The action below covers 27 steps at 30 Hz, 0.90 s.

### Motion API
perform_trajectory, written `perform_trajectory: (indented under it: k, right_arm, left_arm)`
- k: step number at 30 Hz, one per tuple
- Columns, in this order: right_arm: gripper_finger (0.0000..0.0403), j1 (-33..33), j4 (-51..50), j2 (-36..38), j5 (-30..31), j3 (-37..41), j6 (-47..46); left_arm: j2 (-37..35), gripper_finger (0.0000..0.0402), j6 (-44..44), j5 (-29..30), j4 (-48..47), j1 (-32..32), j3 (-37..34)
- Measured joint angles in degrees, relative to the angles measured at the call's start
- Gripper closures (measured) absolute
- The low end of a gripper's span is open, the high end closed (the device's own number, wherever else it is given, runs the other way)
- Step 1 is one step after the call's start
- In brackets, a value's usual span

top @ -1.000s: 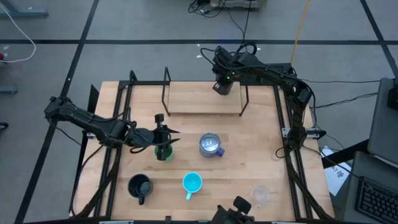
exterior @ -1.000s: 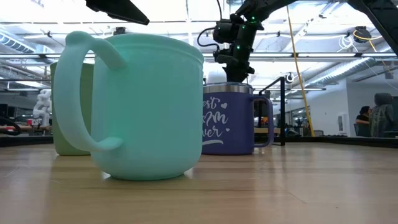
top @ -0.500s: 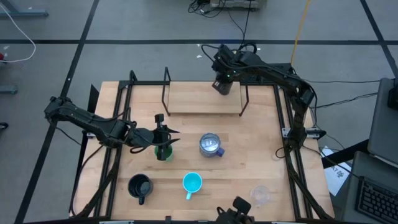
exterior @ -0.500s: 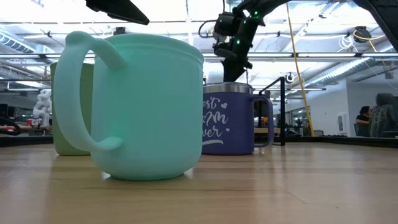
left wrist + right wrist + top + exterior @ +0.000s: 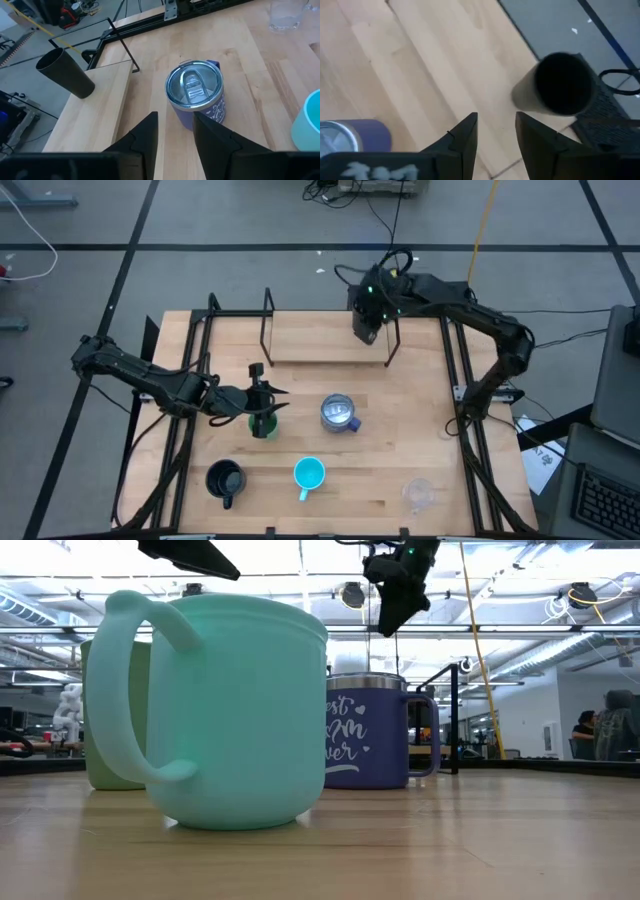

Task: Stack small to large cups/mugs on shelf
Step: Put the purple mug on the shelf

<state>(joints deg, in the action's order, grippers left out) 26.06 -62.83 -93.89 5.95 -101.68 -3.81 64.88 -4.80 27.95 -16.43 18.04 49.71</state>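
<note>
Right jaws [image 5: 495,142] are hovering slightly spread, empty, beside the dark tumbler [image 5: 555,85] on the shelf [image 5: 320,340] (seemingly near its edge); a nudge risks toppling it

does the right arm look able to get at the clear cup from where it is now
Probably yes. The right gripper hangs over the shelf with nothing between its parted fingers. The clear cup stands alone near the table's front right edge, apart from the cyan mug, so the way down that side looks free.
</note>
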Motion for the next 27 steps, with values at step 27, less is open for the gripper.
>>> perform_trajectory:
  k: [27]
  right_arm:
    - [0.0300,-0.9,11.5,-3.8,3.4,13.2,0.0]
  left_arm:
    - [0.0,0.0277,-0.5,-2.2,0.4,0.0,0.0]
